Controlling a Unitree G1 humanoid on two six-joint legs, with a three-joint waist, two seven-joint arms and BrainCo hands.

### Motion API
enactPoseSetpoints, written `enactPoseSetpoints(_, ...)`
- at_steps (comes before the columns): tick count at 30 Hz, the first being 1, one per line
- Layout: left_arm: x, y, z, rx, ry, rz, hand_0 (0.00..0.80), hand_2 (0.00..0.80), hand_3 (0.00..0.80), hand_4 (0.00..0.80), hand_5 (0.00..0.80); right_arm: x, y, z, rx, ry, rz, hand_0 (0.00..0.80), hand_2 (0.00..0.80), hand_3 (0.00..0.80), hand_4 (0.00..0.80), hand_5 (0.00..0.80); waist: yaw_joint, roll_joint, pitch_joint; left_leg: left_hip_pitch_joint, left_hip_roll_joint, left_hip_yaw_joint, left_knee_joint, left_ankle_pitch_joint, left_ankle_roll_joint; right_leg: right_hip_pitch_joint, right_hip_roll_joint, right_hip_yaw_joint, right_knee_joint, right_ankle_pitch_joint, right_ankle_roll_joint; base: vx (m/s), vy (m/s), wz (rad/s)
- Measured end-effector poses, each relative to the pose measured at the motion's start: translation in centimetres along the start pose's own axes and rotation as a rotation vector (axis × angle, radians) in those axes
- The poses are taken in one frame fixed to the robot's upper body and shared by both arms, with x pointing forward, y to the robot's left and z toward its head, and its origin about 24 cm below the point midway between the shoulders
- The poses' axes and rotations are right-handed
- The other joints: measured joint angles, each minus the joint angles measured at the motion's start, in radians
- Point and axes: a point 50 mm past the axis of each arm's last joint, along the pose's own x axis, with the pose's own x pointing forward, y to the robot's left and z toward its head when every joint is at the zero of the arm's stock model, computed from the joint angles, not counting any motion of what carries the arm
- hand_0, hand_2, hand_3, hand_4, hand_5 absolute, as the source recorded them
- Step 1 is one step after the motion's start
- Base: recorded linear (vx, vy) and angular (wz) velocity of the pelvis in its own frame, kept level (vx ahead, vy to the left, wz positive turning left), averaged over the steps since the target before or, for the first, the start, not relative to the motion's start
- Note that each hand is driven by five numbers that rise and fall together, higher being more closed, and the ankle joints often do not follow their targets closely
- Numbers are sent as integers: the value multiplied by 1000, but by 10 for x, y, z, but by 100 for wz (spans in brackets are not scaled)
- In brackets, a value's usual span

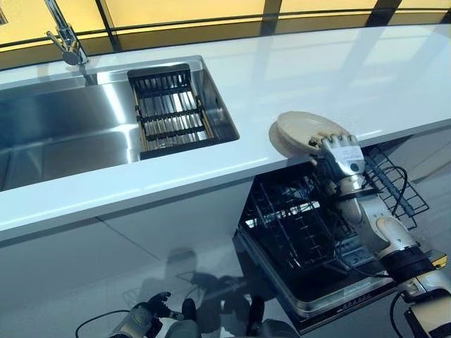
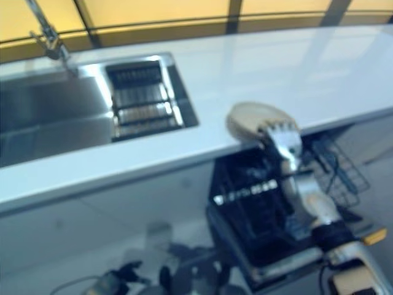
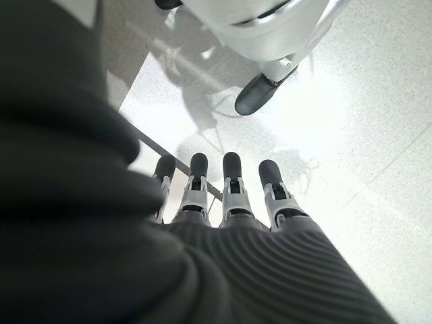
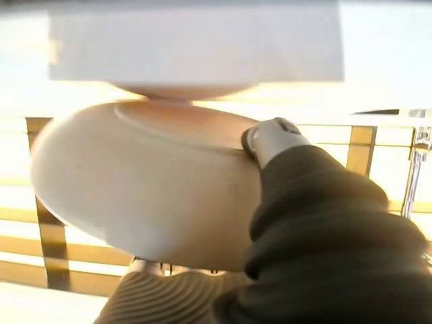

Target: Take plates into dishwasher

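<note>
The plate [image 1: 299, 132] sits at the front edge of the white counter [image 1: 296, 70], at about 3 o'clock in the head views, with its near rim overhanging the edge. This overhang gives the right hand [image 1: 342, 151] access from below and in front. The right hand's fingers lie over the plate's near rim and the thumb [image 4: 270, 138] presses against its underside, and the hand is still closing on the plate. Part of it appears still supported by the counter.

The open dishwasher [image 1: 310, 232] lies directly beneath, at 5 o'clock, with its lower rack [image 1: 296, 225] pulled out, so the transfer path is short and downward.

The left hand [image 1: 144, 317] hangs low at 7 o'clock, fingers [image 3: 233, 182] extended over the floor, holding nothing. The sink [image 1: 63, 127] lies at 10 o'clock.
</note>
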Motion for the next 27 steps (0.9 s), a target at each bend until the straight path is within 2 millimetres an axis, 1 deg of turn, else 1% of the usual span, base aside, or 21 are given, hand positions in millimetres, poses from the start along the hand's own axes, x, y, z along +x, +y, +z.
enactPoseSetpoints(17, 0, -1, -1, -1, 1, -1, 0, 0, 0, 0, 0, 0, 0, 1, 10, -12, -9, 800, 800, 800, 800, 800, -1, 0, 0, 0, -1, -4, 0, 6, 1, 2, -1, 0, 0, 2, -3, 0, 0, 0)
enactPoseSetpoints(24, -1, -2, -3, -3, 5, -3, 0, 0, 0, 0, 0, -2, -6, -5, 43, 31, -35, 800, 800, 800, 800, 800, -2, 0, 0, 0, -2, -4, 0, 6, 1, 2, -1, 1, 0, 2, -3, 0, 0, 0)
enactPoseSetpoints(27, -1, -3, -4, -6, 9, -4, 0, 0, 0, 0, 0, -5, -12, -6, 56, 46, -72, 800, 800, 800, 800, 800, -3, 0, 0, 0, -2, -4, 0, 6, 1, 2, -1, 1, 0, 2, -3, 0, 0, 0)
